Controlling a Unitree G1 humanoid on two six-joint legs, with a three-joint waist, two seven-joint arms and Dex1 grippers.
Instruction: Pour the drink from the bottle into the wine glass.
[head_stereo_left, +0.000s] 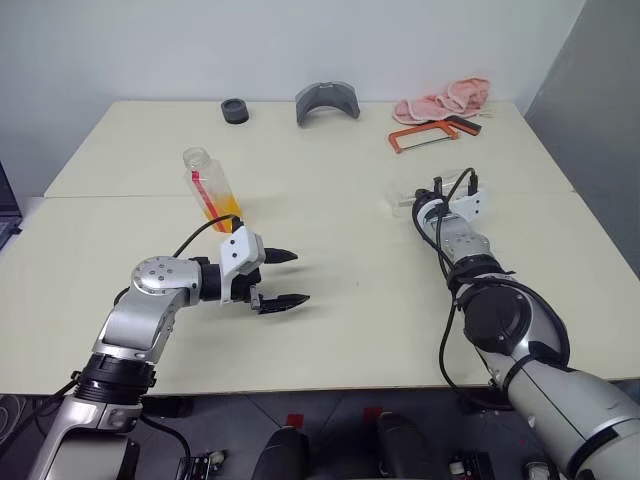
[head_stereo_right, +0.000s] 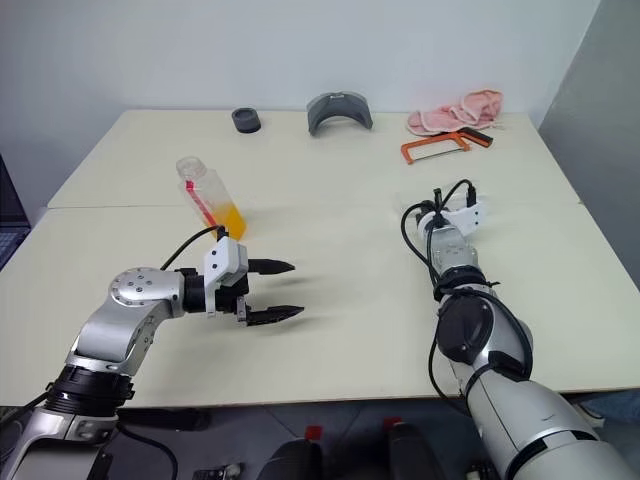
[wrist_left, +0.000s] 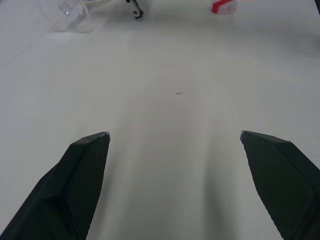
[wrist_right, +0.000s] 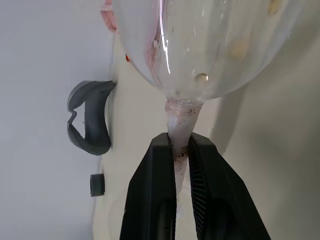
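Observation:
The bottle (head_stereo_left: 211, 187) stands on the left half of the table, clear with a red strip, and the orange drink (head_stereo_left: 224, 210) fills its lower part. My left gripper (head_stereo_left: 298, 277) hovers open just in front of it and to its right, with bare table between its fingers (wrist_left: 85, 165). In the right wrist view my right gripper (wrist_right: 179, 137) is shut on the thin stem of the wine glass (wrist_right: 200, 45), whose rounded bowl lies just past the fingertips. The glass seems to lie on its side. From the head, the right wrist (head_stereo_left: 452, 212) hides most of it.
Along the table's far edge lie a small black ring (head_stereo_left: 234, 110), a grey curved piece (head_stereo_left: 326, 102), a pink cloth (head_stereo_left: 442, 100) and an orange hacksaw (head_stereo_left: 433, 133). A seam (head_stereo_left: 300, 195) runs across the tabletop where two tables meet.

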